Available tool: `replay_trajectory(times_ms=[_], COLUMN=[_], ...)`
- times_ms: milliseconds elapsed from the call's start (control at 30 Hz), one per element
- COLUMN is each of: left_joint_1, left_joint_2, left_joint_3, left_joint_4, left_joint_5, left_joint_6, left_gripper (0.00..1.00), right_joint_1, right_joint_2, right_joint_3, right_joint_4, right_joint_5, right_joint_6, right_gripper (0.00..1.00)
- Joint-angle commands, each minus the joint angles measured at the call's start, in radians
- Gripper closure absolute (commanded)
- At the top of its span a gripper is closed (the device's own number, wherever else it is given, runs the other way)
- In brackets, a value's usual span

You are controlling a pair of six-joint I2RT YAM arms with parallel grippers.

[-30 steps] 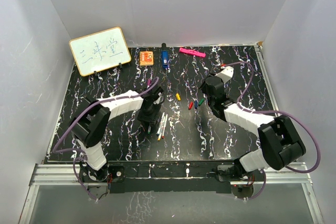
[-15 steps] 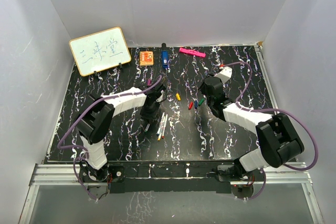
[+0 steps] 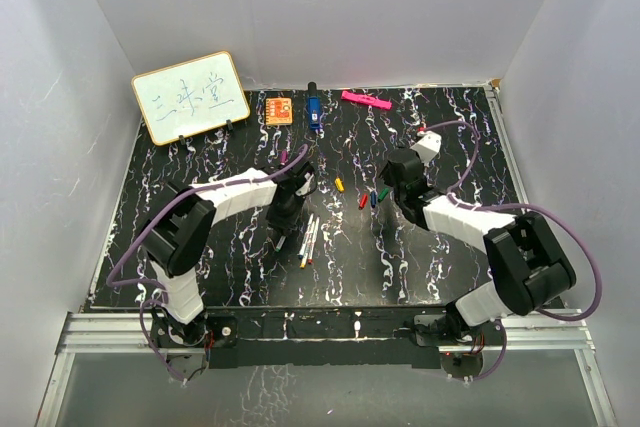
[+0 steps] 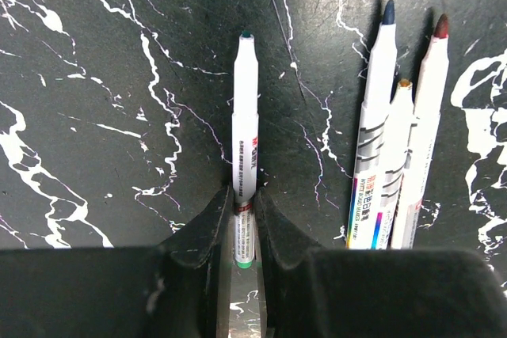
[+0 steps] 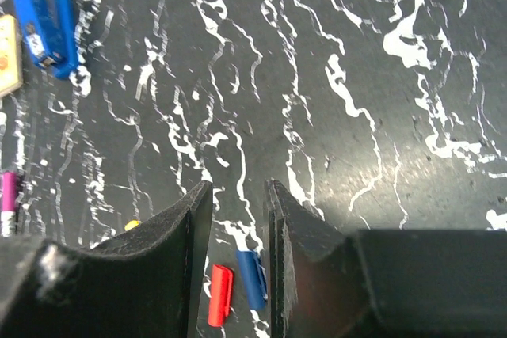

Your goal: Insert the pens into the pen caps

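My left gripper [image 4: 243, 210] is shut on the back end of a white pen with a green tip [image 4: 245, 116], which points straight away from the wrist, low over the table. Three more white pens [image 4: 394, 156] lie side by side just to its right; they also show in the top view [image 3: 310, 237]. My right gripper [image 5: 238, 189] is open and empty, hovering over the red cap [image 5: 220, 294] and blue cap [image 5: 252, 279]. In the top view the yellow cap [image 3: 339, 184], red cap [image 3: 363, 201], blue cap [image 3: 374, 199] and green cap [image 3: 383, 190] lie mid-table, and the magenta cap [image 3: 284, 157] lies farther left.
A small whiteboard [image 3: 190, 97] stands at the back left. An orange square [image 3: 279, 109], a chunky blue object [image 3: 313, 111] and a pink bar [image 3: 366, 100] lie along the back edge. White walls enclose the table.
My left gripper has drawn back a little toward the far side. The right wrist has shifted slightly over the caps.
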Motion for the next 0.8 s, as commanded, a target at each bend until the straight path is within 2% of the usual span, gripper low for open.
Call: replay_trajectory(times_ms=[0,233,433,633,767], left_joint_1=[-0.014,-0.014,-0.013,-0.014,-0.014], left_joint_2=[0.054,-0.052,-0.138,-0.223,-0.269], left_joint_3=[-0.071,-0.005,0.047,0.061,0.054], left_joint_4=[0.050,-0.002,-0.053,-0.073,-0.051], left_joint_5=[0.043,0.061,0.094,0.093,0.087], left_joint_6=[0.020,0.049,0.064,0.061,0.059], left_gripper=[1.00,1.00,1.00,1.00,1.00], right_joint_1=[-0.004,-0.002,-0.001,0.007,0.015], right_joint_2=[0.017,0.059,0.105,0.151,0.167], right_joint_3=[0.038,0.084,0.118,0.147,0.157], right_joint_4=[-0.097,-0.248,-0.291,-0.301,-0.307], right_joint_5=[0.040,0.086,0.052,0.014,0.001], right_joint_6=[0.063,0.128,0.151,0.146,0.144], right_gripper=[0.71,0.77,0.77,0.62,0.60])
